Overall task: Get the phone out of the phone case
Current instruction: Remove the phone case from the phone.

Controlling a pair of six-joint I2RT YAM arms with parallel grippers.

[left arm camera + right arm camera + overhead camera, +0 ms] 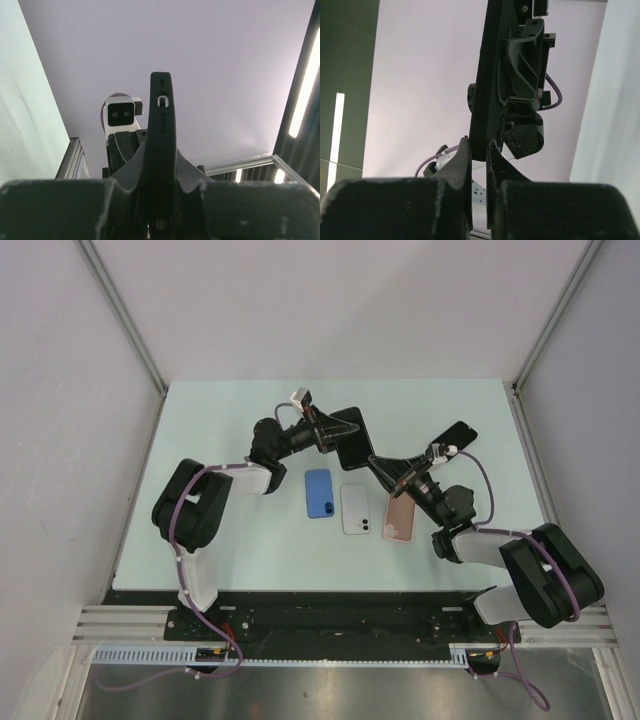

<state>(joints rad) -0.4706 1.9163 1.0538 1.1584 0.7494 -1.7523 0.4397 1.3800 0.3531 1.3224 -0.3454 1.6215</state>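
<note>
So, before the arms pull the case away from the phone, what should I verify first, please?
1. The left end effector is shut on the black rectangular cased phone: ok.
2. The right end effector is shut on the same phone's edge: ok.
3. The phone is lifted off the pale green table: ok.
4. The right grip takes the case only, not the phone: cannot tell.
5. The case is already loosened: cannot tell.
6. The drop area is free: not ok; the white glossy phone and the pink phone lie close by.
</note>
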